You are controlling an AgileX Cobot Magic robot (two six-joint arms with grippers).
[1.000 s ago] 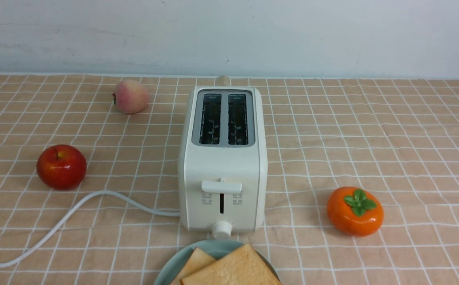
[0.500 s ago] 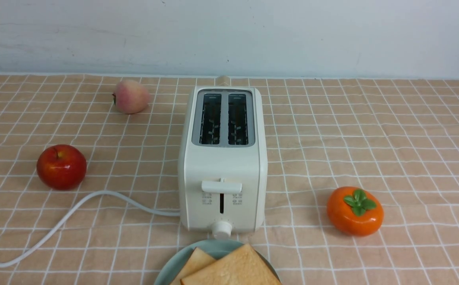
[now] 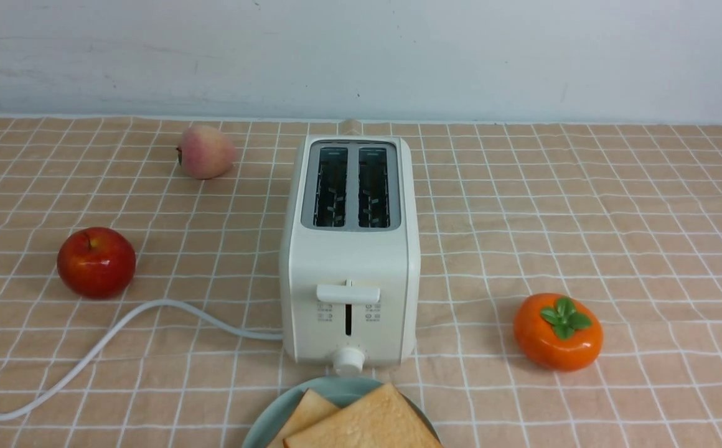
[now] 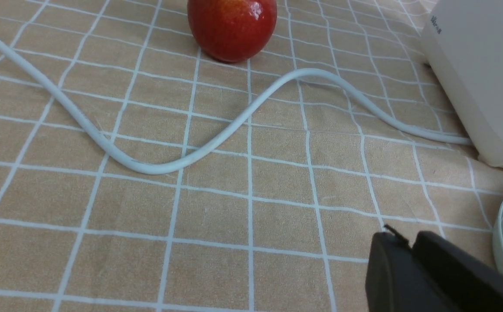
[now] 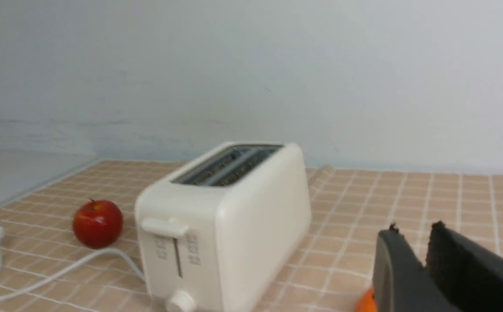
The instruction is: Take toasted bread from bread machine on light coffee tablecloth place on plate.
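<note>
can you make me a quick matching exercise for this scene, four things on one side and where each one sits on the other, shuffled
Things:
1. toasted bread
2. red apple
3. orange persimmon
4. peach

Places:
A. on the light coffee tablecloth, right of the bread machine
B. far left corner area, near the wall
C. on the plate, in front of the bread machine
D. left of the bread machine, beside the white cord

Pairs: 1-C, 2-D, 3-A, 4-B
</note>
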